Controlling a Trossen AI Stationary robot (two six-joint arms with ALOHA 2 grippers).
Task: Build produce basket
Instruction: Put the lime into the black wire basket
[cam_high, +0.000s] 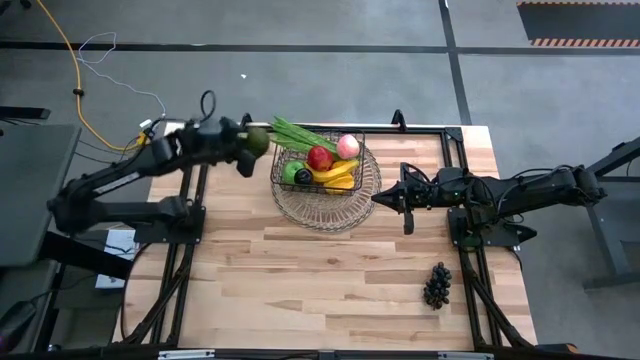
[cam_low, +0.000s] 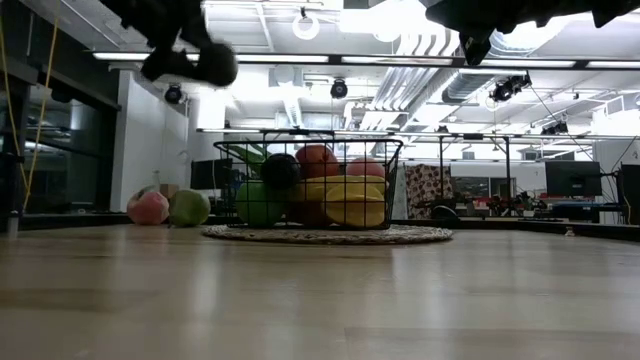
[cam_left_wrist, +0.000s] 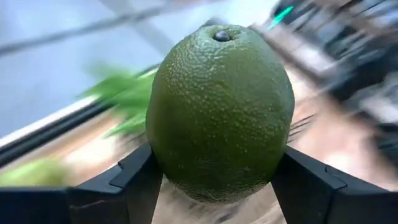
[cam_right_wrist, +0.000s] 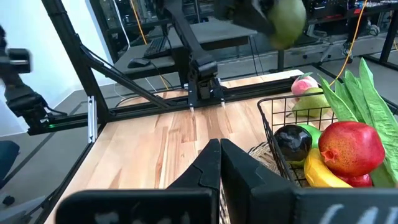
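Produce fills the basket (cam_high: 322, 172) on its round woven mat (cam_high: 326, 212) near the bench's (cam_high: 300, 280) far edge in the high view, dark grapes (cam_high: 437, 285) lie by the right edge, and my left end effector (cam_high: 246, 148) holds a green lime (cam_high: 257, 139) above the far left corner. At bench height, a peach (cam_low: 148, 207) and a green pear (cam_low: 188, 207) sit left of the basket. My left wrist view shows both fingers (cam_left_wrist: 124, 180) clamping the lime's sides; my right wrist view shows my right end effector (cam_right_wrist: 219, 149) fully closed and empty, beside the basket's right side.

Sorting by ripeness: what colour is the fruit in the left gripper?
Green, with dimpled skin; the left wrist view shows it best.
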